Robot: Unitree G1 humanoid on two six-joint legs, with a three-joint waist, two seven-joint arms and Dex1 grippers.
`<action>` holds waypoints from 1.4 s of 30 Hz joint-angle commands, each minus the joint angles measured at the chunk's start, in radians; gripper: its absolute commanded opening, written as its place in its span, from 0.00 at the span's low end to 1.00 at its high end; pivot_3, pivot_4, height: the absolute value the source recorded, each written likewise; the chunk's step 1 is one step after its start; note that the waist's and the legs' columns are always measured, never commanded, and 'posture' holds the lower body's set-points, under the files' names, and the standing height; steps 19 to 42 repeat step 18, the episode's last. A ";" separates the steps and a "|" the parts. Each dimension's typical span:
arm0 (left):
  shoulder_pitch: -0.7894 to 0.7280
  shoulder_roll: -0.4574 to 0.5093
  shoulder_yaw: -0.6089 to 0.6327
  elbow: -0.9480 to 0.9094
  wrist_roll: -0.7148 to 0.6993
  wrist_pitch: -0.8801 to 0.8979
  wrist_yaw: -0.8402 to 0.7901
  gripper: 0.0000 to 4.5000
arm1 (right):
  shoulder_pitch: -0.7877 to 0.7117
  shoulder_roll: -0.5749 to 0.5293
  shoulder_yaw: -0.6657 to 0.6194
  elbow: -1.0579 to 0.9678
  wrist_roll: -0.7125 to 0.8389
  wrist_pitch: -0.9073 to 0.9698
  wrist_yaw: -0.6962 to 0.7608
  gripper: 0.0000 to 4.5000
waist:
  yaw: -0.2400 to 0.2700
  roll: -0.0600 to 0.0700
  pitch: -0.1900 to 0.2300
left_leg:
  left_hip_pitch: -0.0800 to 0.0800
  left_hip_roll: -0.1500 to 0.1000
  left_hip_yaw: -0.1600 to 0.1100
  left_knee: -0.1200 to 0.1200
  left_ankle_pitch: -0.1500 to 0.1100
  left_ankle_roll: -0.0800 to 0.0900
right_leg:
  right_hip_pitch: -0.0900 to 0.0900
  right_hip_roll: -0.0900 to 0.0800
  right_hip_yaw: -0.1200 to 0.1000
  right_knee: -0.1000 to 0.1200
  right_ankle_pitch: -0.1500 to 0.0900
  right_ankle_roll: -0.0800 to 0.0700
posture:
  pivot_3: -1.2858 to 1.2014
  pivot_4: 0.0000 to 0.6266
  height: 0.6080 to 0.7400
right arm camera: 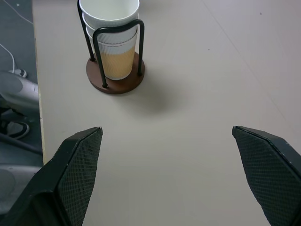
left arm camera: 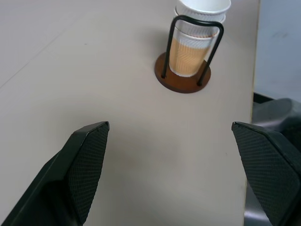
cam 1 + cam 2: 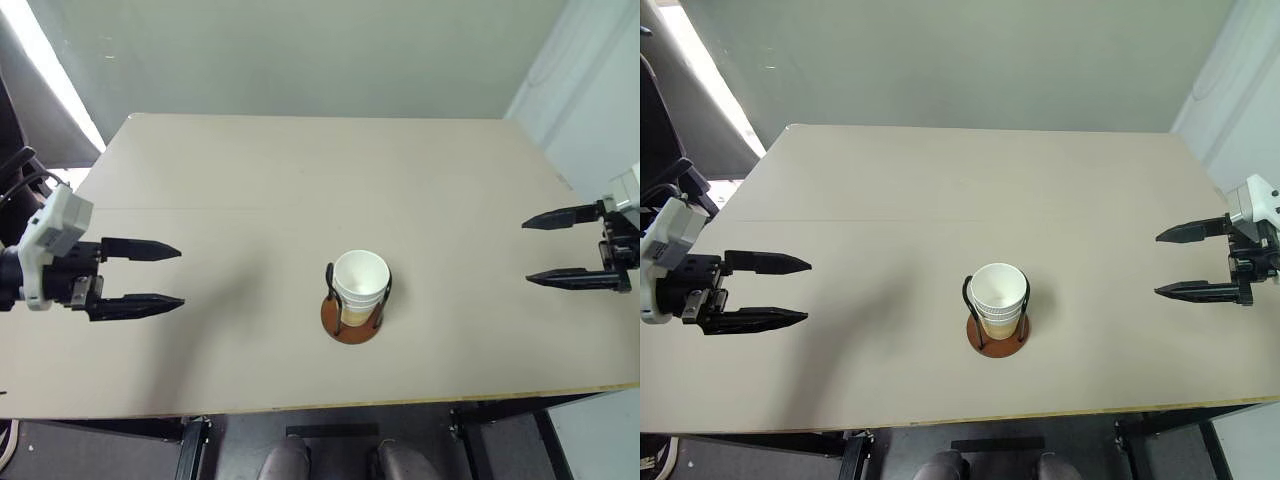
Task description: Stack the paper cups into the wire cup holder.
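Note:
The paper cups stand nested in one stack inside the wire cup holder, near the table's front edge at the middle. The holder has a reddish-brown disc base and black wire loops around the stack. The same stack and holder show in both wrist views. My left gripper hovers open and empty over the table's left side, well apart from the holder. Over the right side, my right gripper is open and empty too, fingers pointing toward the middle.
The beige table has a faint seam running across it. Its front edge lies just below the holder. A grey wall rises behind the table, and dark floor lies in front of it.

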 commanded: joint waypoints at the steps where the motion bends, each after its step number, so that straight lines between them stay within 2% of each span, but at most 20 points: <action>1: 0.010 -0.013 0.051 -0.046 0.000 0.024 0.015 0.99 | -0.024 0.005 0.000 -0.006 -0.004 0.000 0.004 1.00 | -0.002 0.000 0.000 | 0.000 0.000 0.000 0.000 0.000 0.000 | -0.001 0.000 0.000 0.002 -0.001 -0.001 | 0.52 0.24 1.00; 15: -0.061 -0.031 0.003 -0.004 0.040 0.019 -0.001 0.99 | -0.043 0.042 0.009 -0.029 -0.017 0.038 -0.040 1.00 | -0.006 0.000 0.000 | 0.000 0.001 -0.001 -0.002 0.000 -0.004 | -0.003 0.001 -0.002 0.005 -0.003 -0.005 | 0.52 0.24 1.00; 42: -0.057 -0.035 0.011 0.000 0.054 0.015 0.001 0.99 | -0.046 0.047 0.010 -0.035 -0.017 0.047 -0.049 1.00 | -0.006 0.000 0.000 | 0.000 0.001 -0.001 -0.003 0.000 -0.004 | -0.003 0.001 -0.002 0.005 -0.003 -0.005 | 0.52 0.24 1.00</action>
